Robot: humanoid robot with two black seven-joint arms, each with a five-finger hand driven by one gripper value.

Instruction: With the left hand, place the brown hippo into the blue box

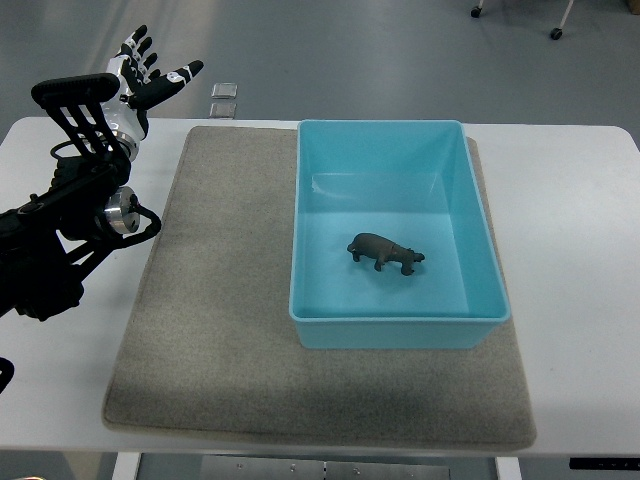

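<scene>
A small brown hippo [386,252] stands on the floor of the blue box [330,330], near its middle. The box sits on a grey mat [220,300] on the white table. My left hand [150,75] is at the far left, beyond the table's back edge, well away from the box. Its fingers are spread and it holds nothing. The left arm's black linkage [70,230] runs along the left edge. The right arm is out of view.
The white table [570,250] extends right of the mat. A small clear square object [224,98] lies on the floor behind the table. Chair casters [555,33] show at the top right.
</scene>
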